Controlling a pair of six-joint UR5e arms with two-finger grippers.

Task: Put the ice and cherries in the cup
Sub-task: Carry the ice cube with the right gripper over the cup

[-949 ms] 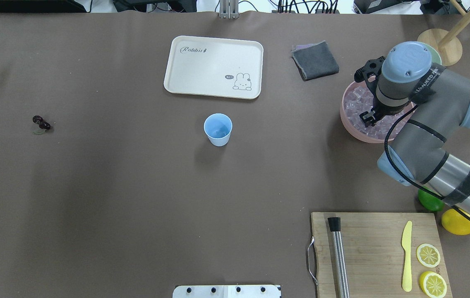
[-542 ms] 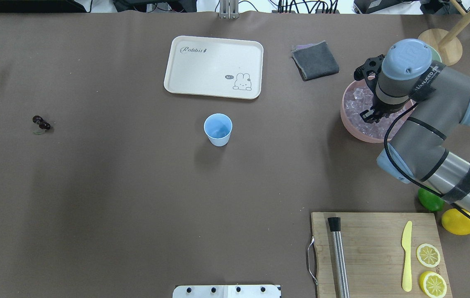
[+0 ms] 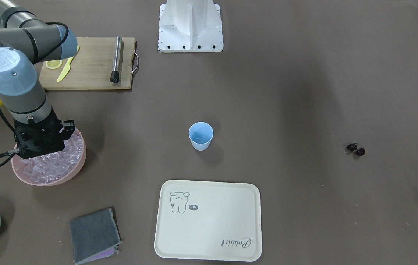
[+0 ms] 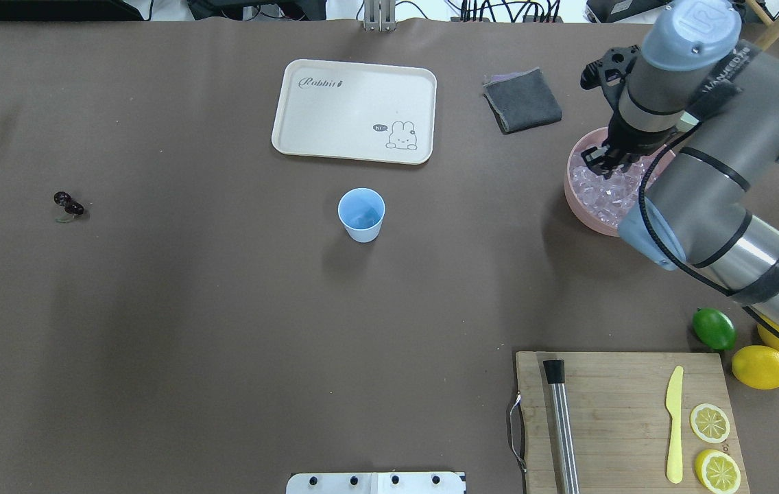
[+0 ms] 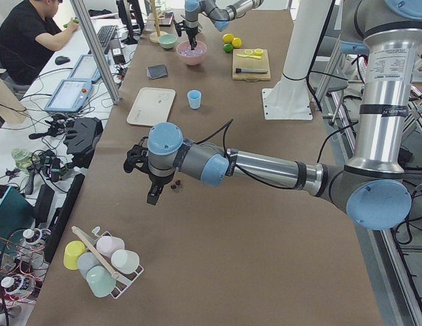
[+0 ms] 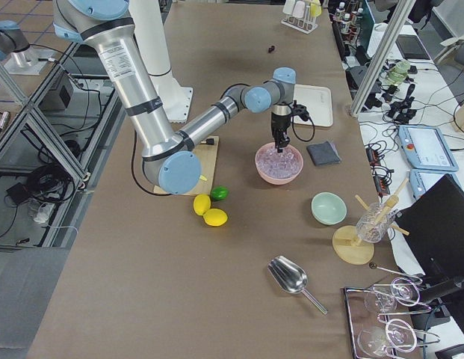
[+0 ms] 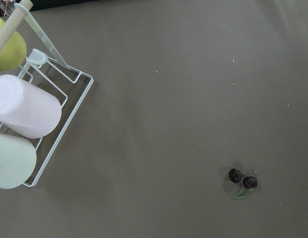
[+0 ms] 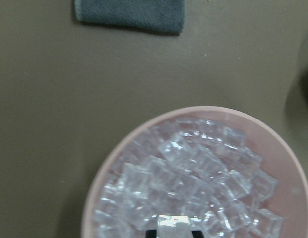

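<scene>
Here, at the far left of the overhead view, the pair of tiny glossy dark-red cherries [image 4: 68,204] joined by thin stems lies on the brown table [image 4: 225,329]. The left gripper [image 5: 153,197] hangs above it; whether its jaws are apart I cannot tell. Mid-table stands the small light-blue plastic cup [image 4: 361,214], upright and well apart from both. At the right, the wide pink bowl [image 4: 571,202] holds a heap of clear glassy ice [image 4: 598,192]. The right gripper [image 4: 596,159] sits just over it, narrowed onto a single cube [image 8: 174,223] at its very tips. That shallow pinch is the risk: the slick cube could squirt out on the long carry, or miss the cup's narrow mouth.
</scene>
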